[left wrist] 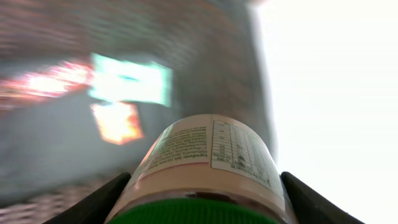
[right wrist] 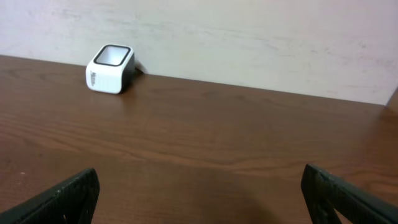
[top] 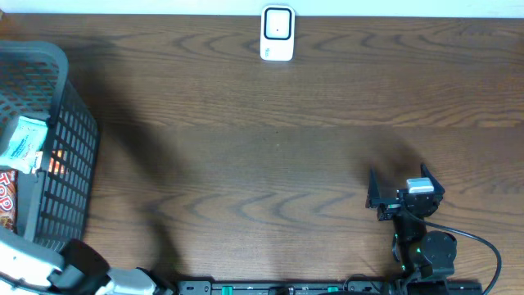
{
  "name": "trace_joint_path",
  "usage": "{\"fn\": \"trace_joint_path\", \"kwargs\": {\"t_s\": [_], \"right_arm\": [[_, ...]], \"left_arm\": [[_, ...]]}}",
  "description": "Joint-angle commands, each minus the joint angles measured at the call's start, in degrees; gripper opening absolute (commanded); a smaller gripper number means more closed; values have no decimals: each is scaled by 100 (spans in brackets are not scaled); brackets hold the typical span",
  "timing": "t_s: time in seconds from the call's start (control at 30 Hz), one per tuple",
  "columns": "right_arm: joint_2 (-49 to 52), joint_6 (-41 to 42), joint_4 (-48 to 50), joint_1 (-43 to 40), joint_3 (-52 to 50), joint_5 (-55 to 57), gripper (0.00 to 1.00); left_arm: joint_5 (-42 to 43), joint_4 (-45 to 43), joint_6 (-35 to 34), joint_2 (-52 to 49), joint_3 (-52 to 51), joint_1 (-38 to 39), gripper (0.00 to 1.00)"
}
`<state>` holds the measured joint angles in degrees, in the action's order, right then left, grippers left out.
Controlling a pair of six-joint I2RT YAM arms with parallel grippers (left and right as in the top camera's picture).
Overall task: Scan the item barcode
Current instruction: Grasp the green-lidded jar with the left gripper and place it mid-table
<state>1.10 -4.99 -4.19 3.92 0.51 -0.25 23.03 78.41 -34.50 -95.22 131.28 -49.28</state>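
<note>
Left wrist | green-capped bottle (left wrist: 205, 168) pinched between left jaws | right jaws spread wide above table (right wrist: 199, 155)

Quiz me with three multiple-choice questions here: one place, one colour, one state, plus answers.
1. Where does the white barcode scanner stand? A far table edge, middle; B near left corner; C in the basket.
2. The held bottle has a cap that is: A red; B green; C blue.
3. The right gripper is: A shut on the bottle; B open, empty; C shut on the scanner.
1 A, overhead shows it there; 2 B, left wrist view shows green; 3 B, fingers apart over bare wood.
</note>
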Motion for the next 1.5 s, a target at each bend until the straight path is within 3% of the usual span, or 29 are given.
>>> {"fn": "trace_joint_path", "kwargs": {"t_s": [0.0,0.13,0.27,0.37,0.57,0.77,0.87,1.1,1.23,1.4,1.47], "right_arm": [[-9,66,-11,-57,-20,-7,99],[-9,66,-11,-57,-20,-7,99],[-9,66,-11,-57,-20,-9,99],[-9,66,-9,-57,-20,-7,99],[-9,68,-9,-57,-20,-7,99],[-9,66,-9,-57,-20,-7,99],[-9,66,-11,-57,-20,-7,99],[-9,66,-11,-57,-20,-7,99],[-9,66,-11,-57,-20,-7,99],[-9,68,-9,-57,-20,-7,99],[-9,66,-11,-57,-20,-9,99]], "left_arm": [[1534,90,101,144,96,990,60],[898,234,564,79,31,3038,60],[-1412,411,579,-153,-254,5209,60],[-2396,551,-155,-391,-605,6306,60],[-3233,-68,-2181,-883,-1858,7715,60],[-3327,-1158,-4148,-1429,-3377,8317,60],[-2997,-1825,-4666,-1683,-3917,8428,60],[-2754,-2363,-4680,-2092,-4225,8461,61],[-2752,-2347,-4599,-2081,-4223,8461,80],[-2754,-2347,-4092,-1871,-4068,8317,94],[-2754,-2347,-3825,-1646,-3901,8227,95]]}}
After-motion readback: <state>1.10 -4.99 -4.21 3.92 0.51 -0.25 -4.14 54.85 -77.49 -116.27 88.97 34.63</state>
